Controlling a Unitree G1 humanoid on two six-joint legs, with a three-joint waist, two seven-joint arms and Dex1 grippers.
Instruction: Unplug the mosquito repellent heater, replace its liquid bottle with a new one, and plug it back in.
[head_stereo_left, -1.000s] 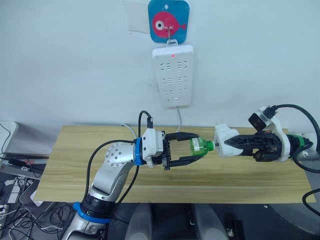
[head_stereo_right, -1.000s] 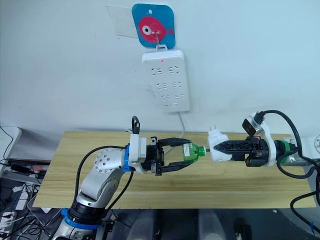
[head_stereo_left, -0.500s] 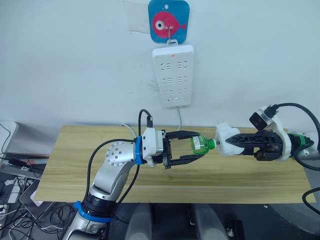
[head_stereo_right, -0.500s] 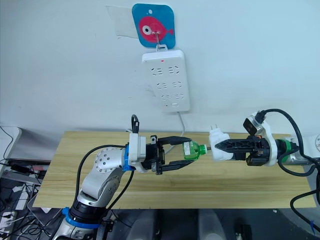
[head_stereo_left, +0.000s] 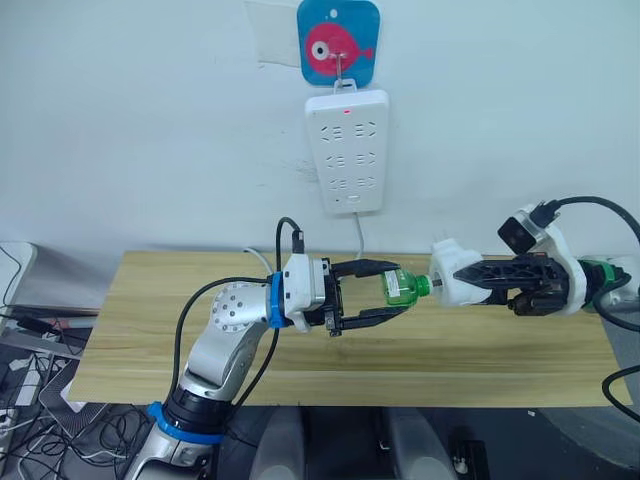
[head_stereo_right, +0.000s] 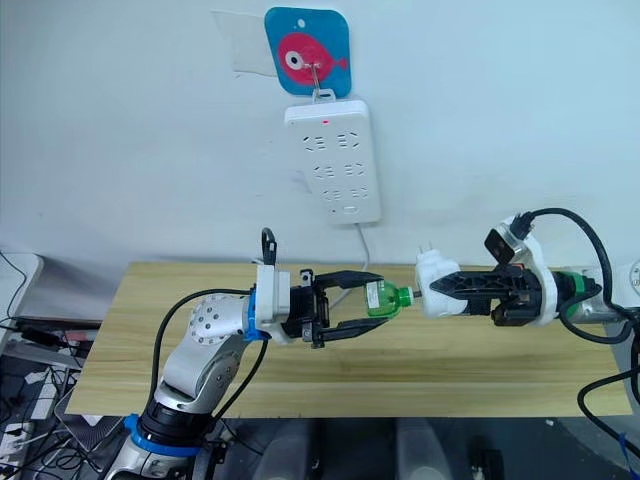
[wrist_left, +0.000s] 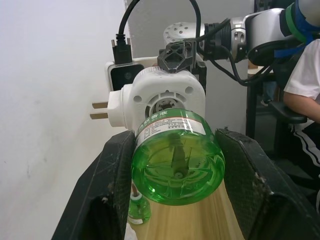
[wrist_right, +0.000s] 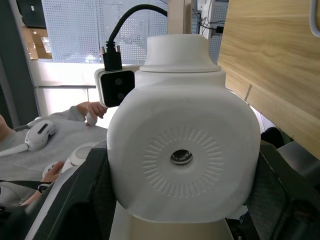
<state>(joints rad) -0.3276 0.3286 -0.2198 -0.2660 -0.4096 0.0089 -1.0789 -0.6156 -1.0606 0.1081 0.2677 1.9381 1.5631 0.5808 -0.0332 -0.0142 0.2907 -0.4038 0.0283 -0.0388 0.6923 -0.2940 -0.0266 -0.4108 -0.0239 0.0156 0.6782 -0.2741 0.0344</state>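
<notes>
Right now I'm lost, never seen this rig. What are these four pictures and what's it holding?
It is a humanoid robot with two arms. Two pictures come from its head cameras, looking down over a wooden table; the other two come from cameras on each wrist. The left end effector grips a green bottle. The right end effector grips a white mosquito repellent heater, unplugged, its prongs bare. The bottle's neck is just short of the heater's socket in mid-air. A white power strip hangs on the wall. Another small green bottle stands on the table.

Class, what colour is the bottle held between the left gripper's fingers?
Translucent green; the bottle shows best in the left wrist view.
</notes>
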